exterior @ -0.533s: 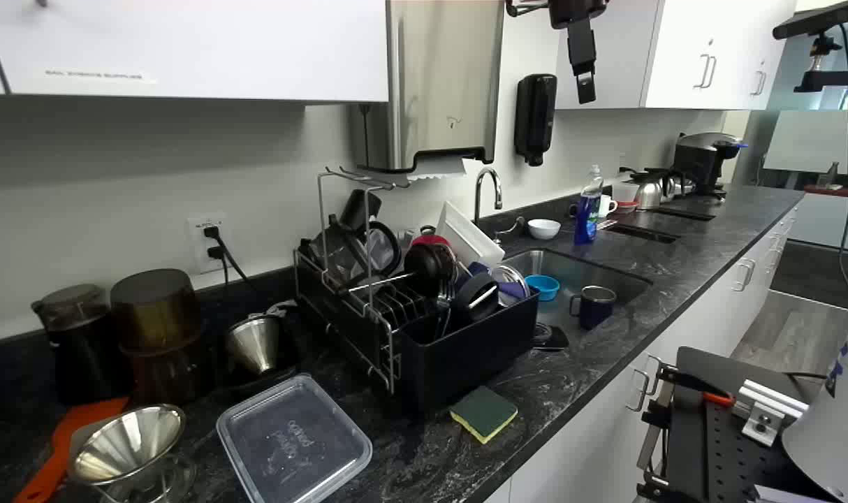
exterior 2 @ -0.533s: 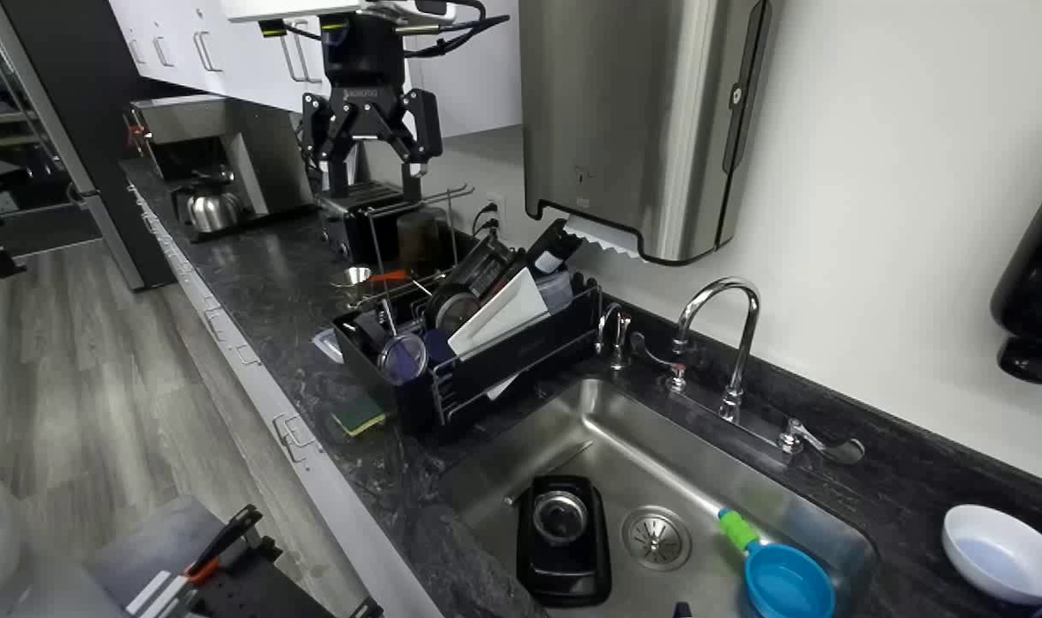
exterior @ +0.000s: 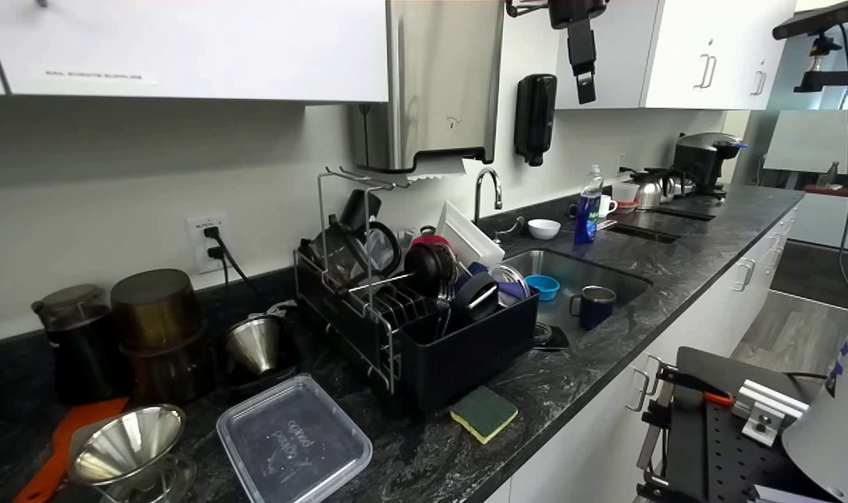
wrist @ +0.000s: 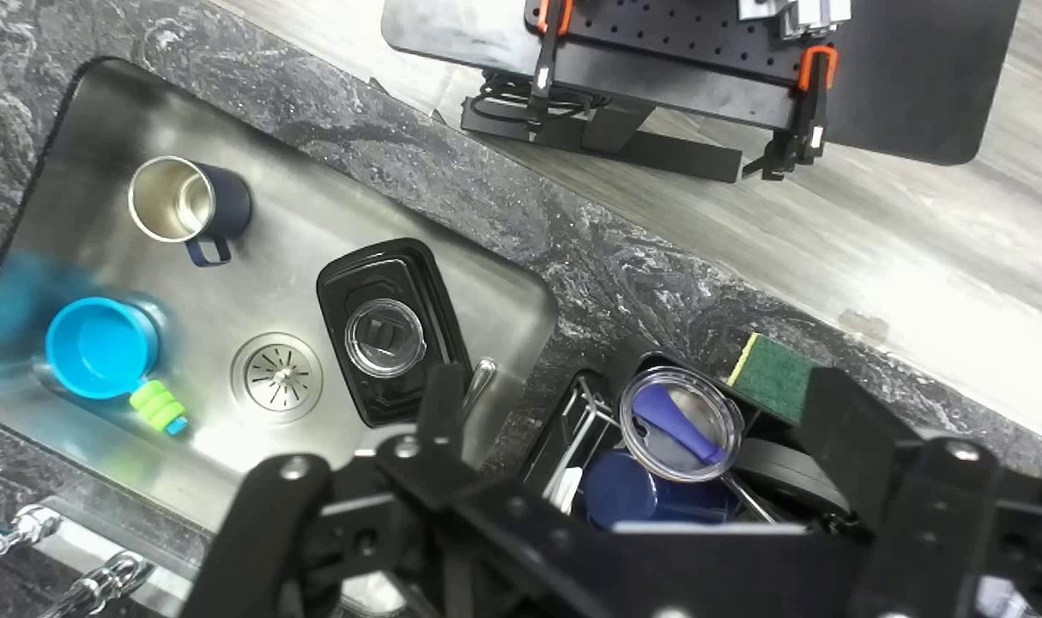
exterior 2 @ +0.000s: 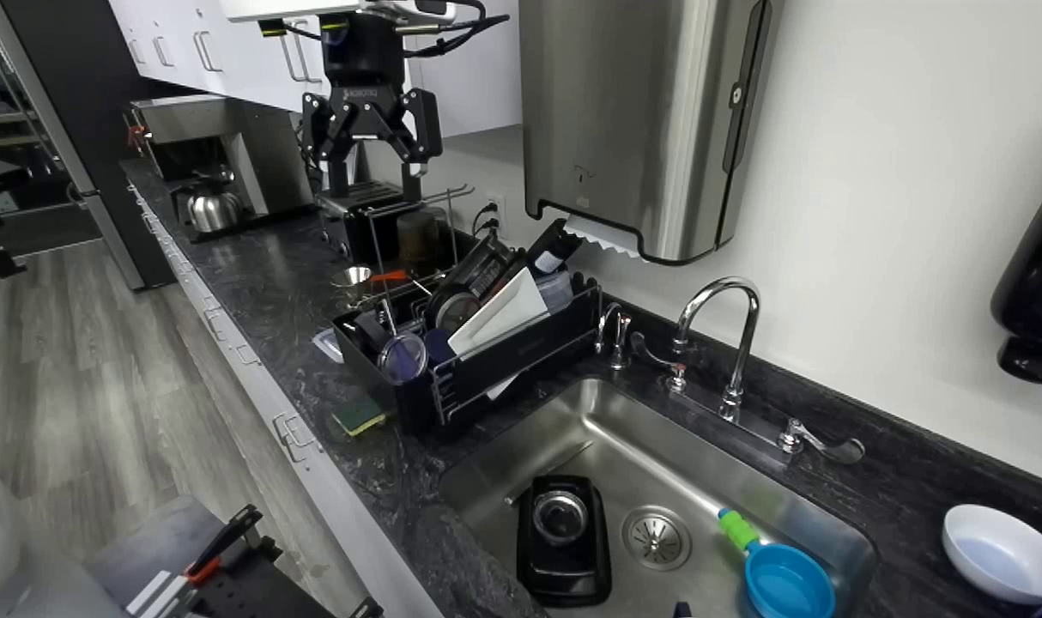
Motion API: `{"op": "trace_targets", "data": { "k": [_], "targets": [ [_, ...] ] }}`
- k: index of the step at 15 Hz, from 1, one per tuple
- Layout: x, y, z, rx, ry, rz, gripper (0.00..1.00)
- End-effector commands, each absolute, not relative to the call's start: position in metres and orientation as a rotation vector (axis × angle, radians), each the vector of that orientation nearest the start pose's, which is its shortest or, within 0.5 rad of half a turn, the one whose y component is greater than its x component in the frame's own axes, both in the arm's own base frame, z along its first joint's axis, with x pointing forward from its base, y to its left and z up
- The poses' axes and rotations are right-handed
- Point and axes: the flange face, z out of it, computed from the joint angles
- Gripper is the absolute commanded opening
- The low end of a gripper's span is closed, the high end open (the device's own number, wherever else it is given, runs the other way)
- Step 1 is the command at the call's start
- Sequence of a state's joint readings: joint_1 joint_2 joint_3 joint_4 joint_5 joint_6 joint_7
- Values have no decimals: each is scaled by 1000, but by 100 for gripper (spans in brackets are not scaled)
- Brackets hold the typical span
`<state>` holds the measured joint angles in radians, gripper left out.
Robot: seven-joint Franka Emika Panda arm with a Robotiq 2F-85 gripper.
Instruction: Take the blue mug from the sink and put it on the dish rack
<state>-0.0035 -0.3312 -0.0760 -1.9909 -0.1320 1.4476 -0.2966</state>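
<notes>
Blue mug (wrist: 231, 204): seen upright in the sink (wrist: 272, 279), below the gripper (wrist: 637, 403) and well apart from it, beyond and to the left of its fingers (wrist: 444, 408) in the wrist view; the handle is turned toward the drain (wrist: 278, 378).
Fingers: spread wide apart and pointed straight down, as shown in an exterior view.
Arm (exterior 2: 315, 9): cut off by the top edge of that view; the gripper is suspended above the dish rack (exterior 2: 521, 354).
Dish rack: crowded with dishes beneath the gripper; one end is framed between the fingers in the wrist view.
Black container (wrist: 371, 279): laid in the sink between the gripper and the blue mug, as seen in the wrist view; a clear lid (wrist: 385, 339) is rested on it.
Light-blue cup (wrist: 96, 348): placed near the blue mug, left of the gripper there.
Sponge (wrist: 777, 378): set on the countertop (wrist: 461, 184) below the gripper, just beside the dish rack.
</notes>
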Motion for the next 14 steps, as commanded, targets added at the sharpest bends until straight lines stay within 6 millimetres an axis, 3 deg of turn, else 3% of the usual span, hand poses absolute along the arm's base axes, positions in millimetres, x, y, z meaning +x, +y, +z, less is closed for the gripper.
{"op": "trace_targets", "data": {
  "k": [1,8,14],
  "targets": [
    [426,-54,584,-3167,-352,368,100],
    [430,-58,582,-3175,-360,366,100],
    [452,-103,565,-3160,-383,297,100]
  ]
}}
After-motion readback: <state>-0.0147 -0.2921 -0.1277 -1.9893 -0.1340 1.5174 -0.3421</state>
